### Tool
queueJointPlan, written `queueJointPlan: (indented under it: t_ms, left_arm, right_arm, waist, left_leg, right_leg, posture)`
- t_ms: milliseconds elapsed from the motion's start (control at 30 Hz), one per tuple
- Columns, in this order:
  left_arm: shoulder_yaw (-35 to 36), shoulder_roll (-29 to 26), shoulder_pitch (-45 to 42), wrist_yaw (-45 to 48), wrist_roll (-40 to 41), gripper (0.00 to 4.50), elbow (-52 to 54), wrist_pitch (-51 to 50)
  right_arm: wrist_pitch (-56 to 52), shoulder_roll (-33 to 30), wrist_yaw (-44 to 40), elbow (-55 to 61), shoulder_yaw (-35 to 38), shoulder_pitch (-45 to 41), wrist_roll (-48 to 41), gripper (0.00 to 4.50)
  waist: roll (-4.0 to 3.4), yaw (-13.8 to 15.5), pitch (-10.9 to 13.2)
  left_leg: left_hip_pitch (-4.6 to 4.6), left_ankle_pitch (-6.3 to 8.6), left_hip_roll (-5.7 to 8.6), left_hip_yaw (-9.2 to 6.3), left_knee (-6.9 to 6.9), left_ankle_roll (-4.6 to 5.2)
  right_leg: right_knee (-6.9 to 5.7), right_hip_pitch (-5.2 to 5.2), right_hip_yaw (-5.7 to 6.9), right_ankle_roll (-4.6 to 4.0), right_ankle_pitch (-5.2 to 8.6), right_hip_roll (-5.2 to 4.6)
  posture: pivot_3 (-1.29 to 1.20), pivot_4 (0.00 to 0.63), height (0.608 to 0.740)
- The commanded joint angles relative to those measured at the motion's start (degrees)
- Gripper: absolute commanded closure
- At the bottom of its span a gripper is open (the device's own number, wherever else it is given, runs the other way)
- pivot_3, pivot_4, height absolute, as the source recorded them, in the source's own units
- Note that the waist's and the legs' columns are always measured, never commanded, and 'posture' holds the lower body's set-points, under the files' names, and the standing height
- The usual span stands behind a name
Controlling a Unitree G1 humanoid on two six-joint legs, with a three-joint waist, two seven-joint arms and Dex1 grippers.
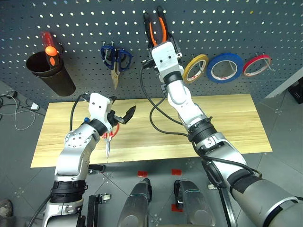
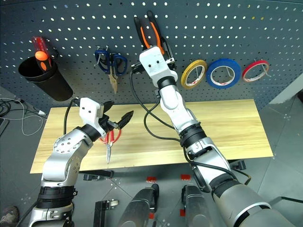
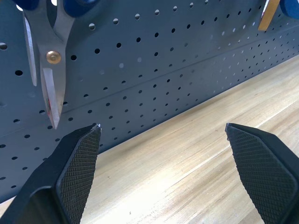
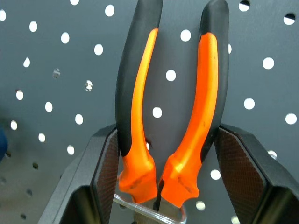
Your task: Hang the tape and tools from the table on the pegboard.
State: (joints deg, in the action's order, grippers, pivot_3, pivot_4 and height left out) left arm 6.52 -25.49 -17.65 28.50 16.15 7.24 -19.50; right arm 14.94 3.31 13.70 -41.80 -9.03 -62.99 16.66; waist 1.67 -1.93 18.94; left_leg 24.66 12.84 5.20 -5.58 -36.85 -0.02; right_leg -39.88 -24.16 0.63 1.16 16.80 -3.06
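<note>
Against pegboard, pliers sit between right end effector fingers (handles up).

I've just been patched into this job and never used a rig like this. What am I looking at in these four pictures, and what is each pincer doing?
The two wide pictures come from a camera pair on the head of a humanoid robot, looking down over its arms at a wooden table and a grey pegboard. The two close pictures come from cameras on its wrists, looking along each pincer's black fingers.

The right pincer is shut on the orange-and-black pliers, holding them handles up against the pegboard. The left pincer is open and empty, above the table.

On the table lie the red-handled scissors. On the pegboard hang blue-handled scissors, a yellow roll, the blue tape, a red roll and a black cup.
</note>
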Motion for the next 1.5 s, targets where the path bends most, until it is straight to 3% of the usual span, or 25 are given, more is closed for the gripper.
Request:
queueJointPlan:
  t_ms: [33, 133, 300, 333, 567, 667, 900, 1100, 1500]
  left_arm:
    - [-0.5, 0.2, -0.4, -0.1, -1.1, 0.00, -0.1, 1.7]
    - [-1.2, 0.2, -0.3, -0.7, -2.3, 0.00, -0.7, 1.6]
    - [-1.0, 1.3, 0.4, -1.8, -2.2, 0.00, -0.8, -0.1]
    - [-1.0, 1.4, 0.7, -2.0, -2.1, 0.00, -0.8, -0.4]
    - [-1.8, 1.7, 5.8, -6.9, -4.4, 0.00, 3.9, -7.0]
    - [-2.8, 1.4, 9.7, -12.2, -7.3, 0.00, 8.2, -18.0]
    - [-2.4, 2.7, 14.8, -17.6, -10.7, 0.00, 10.7, -24.4]
    - [0.4, 4.6, 11.2, -19.3, -9.4, 0.00, 5.5, -30.7]
    - [4.5, 5.6, 7.3, -21.1, -8.7, 0.00, -3.6, -34.2]
  right_arm:
    - [-4.5, 1.4, -1.5, 4.5, 1.9, 1.4, -2.9, 1.72]
    - [-7.4, 2.4, -2.8, 6.7, 3.1, 3.0, -5.0, 1.72]
    - [-13.0, 3.4, -5.2, 12.9, 4.0, 7.1, -7.5, 0.09]
    - [-14.3, 3.3, -5.8, 14.8, 3.8, 8.0, -7.7, 0.03]
    - [-28.6, 0.4, -15.9, 38.1, 1.0, 20.7, -11.2, 0.03]
    - [-38.1, -4.3, -26.5, 52.7, -4.6, 30.0, -15.1, 0.03]
    - [-53.7, -16.4, -40.2, 72.7, -12.3, 45.4, -22.5, 0.03]
    - [-61.2, -19.1, -45.0, 78.7, -15.4, 46.2, -28.5, 0.03]
    - [-62.0, -23.1, -47.9, 79.3, -19.6, 42.4, -29.0, 0.03]
  waist:
    - [0.00, 0.0, 0.0]
    - [0.01, 0.0, 0.0]
    - [0.01, 0.0, 0.0]
    - [0.01, 0.0, 0.0]
    - [0.01, -0.4, 0.0]
    - [0.01, -0.6, 0.0]
    - [0.01, -0.7, 0.0]
    - [0.08, -0.7, 0.1]
    - [0.27, -0.7, 0.2]
  left_leg:
    - [0.00, 0.00, 0.00, 0.00, -0.01, 0.00]
    - [0.00, 0.00, 0.00, -0.01, -0.01, 0.00]
    - [0.00, 0.00, 0.01, -0.03, -0.02, 0.00]
    - [0.00, 0.00, 0.01, -0.02, -0.02, 0.00]
    - [0.01, 0.01, 0.00, -0.04, 0.02, 0.01]
    - [0.03, 0.03, 0.00, -0.05, 0.09, 0.04]
    - [0.05, 0.17, -0.01, -0.14, 0.16, 0.28]
    - [0.05, 0.17, -0.01, -0.20, 0.14, 0.29]
    - [0.09, 0.07, 0.00, -0.20, 0.18, 0.10]
  right_leg:
    - [0.01, 0.00, 0.00, 0.00, 0.00, 0.00]
    - [0.02, 0.02, 0.00, 0.00, 0.00, 0.00]
    - [0.03, 0.04, 0.01, 0.00, 0.00, 0.00]
    - [0.02, 0.03, 0.01, 0.00, 0.00, 0.00]
    - [0.05, 0.00, 0.00, 0.00, 0.00, 0.00]
    - [0.17, 0.03, -0.02, 0.01, 0.01, 0.00]
    - [0.32, 0.05, 0.02, 0.02, 0.01, 0.00]
    - [0.33, 0.08, 0.11, 0.04, 0.00, 0.00]
    - [0.62, 0.13, 0.15, 0.04, 0.00, -0.01]
  posture:
    - [0.05, 0.372, 0.740]
    - [0.04, 0.367, 0.740]
    - [0.03, 0.362, 0.740]
    - [0.03, 0.362, 0.740]
    - [0.01, 0.371, 0.740]
    - [0.01, 0.378, 0.740]
    - [-0.02, 0.385, 0.740]
    - [-0.05, 0.390, 0.740]
    - [-0.06, 0.393, 0.740]
